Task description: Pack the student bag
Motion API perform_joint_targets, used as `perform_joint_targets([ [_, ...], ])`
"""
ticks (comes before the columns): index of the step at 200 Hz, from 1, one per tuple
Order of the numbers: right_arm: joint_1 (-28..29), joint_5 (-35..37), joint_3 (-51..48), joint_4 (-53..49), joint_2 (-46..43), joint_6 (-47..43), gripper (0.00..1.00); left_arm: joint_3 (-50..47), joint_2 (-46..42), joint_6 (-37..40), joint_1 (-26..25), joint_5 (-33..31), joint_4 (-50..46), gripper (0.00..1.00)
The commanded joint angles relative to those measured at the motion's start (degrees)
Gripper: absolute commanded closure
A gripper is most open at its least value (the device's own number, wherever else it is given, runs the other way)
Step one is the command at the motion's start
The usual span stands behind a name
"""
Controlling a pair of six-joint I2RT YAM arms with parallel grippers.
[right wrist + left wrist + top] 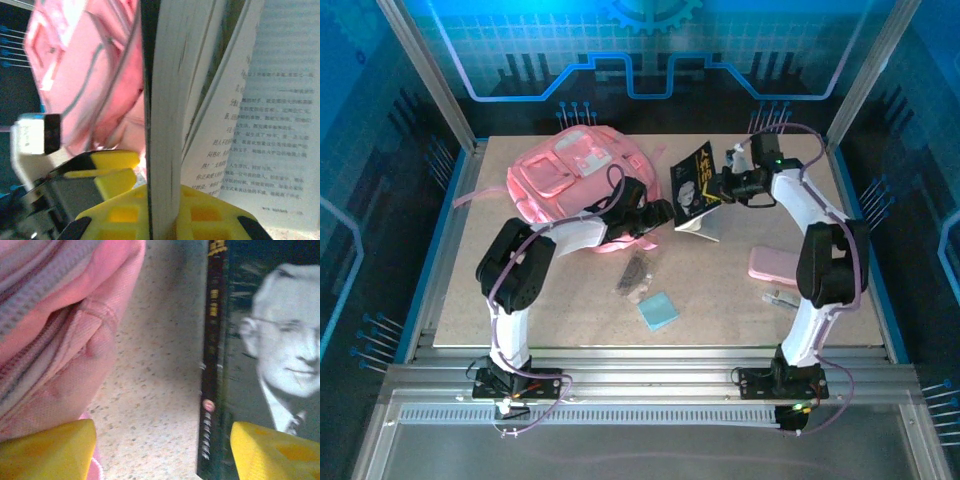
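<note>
The student bag (575, 175) lies flat on the far left part of the table (820, 320), with its front pockets upward. In the top view its long axis runs roughly from left to right. Its right end faces both arms, and the left gripper (655, 214) hangs just beside this end. In the left wrist view its yellow fingertips (50, 450) stand wide apart with table, the book's spine edge and a bit of pink between them, so this gripper is open and holds nothing.

To the right of the bag, near it but apart from it, is a book (692, 190). It is upright and a little tilted, and its dark cover with the portrait is turned up and to the left, toward the bag. The left wrist view shows a strip of table between the pink fabric and the book's spine. The right gripper (725, 187) is closed on the book. In the right wrist view its yellow pads (115, 212) press the cover and a block of pages from both sides, while other pages fan loose.

I judge that the coming move turns on one relation: the bag lies to the left of the held book, so the book must travel leftward, spine first, toward the bag's right end. The left arm is nearer to the bag and is free to hold the fabric. I cannot tell whether the mouth of the bag is open enough.
</note>
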Motion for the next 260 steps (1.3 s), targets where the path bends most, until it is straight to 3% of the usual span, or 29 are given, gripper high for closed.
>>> perform_joint_targets([
  [1,-1.6,-10.9,-1.4,3.1,-4.7,2.0,1.00,-4.5,-1.7,-9.9,1.7,4.0,18.7,0.17],
  [38,-1.6,-15.4,-4.0,7.9,-7.2,5.2,1.00,-7.4,-1.0,-17.2,1.7,4.3,33.2,0.16],
  [97,-1.0,-22.2,-14.5,27.1,-6.4,16.0,1.00,-9.2,-0.4,-21.1,1.1,5.2,39.8,0.20],
  [124,-0.8,-22.2,-15.7,28.4,-5.4,16.5,1.00,-9.9,0.2,-22.4,1.1,5.9,42.9,0.41],
  [144,-0.8,-21.4,-15.5,26.6,-4.6,15.2,1.00,-10.2,-0.8,-21.5,1.1,5.6,42.9,0.74],
  [166,-0.9,-20.5,-14.6,24.7,-3.8,14.2,1.00,-9.7,-1.5,-20.4,1.2,5.6,41.9,1.00],
  [188,-0.7,-18.2,-12.8,20.7,-3.2,12.5,1.00,-8.2,-1.4,-20.0,1.2,5.9,40.3,1.00],
  [196,-0.8,-17.0,-11.9,18.8,-3.2,11.8,0.91,-7.7,-1.4,-19.8,1.3,5.8,39.9,1.00],
  [201,-0.8,-15.8,-11.4,17.2,-3.2,11.3,0.79,-7.4,-1.4,-19.7,1.4,5.6,39.5,1.00],
  [205,-0.8,-14.1,-10.8,15.2,-3.4,10.6,0.61,-7.1,-1.5,-19.4,1.5,5.5,39.3,1.00],
  [208,-0.8,-13.4,-10.5,14.6,-3.5,10.4,0.54,-6.8,-1.5,-19.2,1.6,5.3,38.8,1.00],
  [209,-0.8,-12.6,-10.4,14.0,-3.5,10.1,0.46,-6.8,-1.5,-19.1,1.6,5.1,38.6,1.00],
  [225,-0.8,-7.6,-10.2,11.3,-5.1,9.5,0.05,-4.7,-2.4,-17.1,2.1,2.9,34.3,1.00],
  [230,-0.8,-6.3,-10.6,11.0,-5.8,9.7,0.00,-4.1,-2.7,-16.4,2.2,1.8,32.7,1.00],
  [260,0.2,-2.0,-14.9,13.3,-9.9,15.1,0.00,-2.1,-4.2,-13.2,2.8,-7.1,28.1,1.00],
])
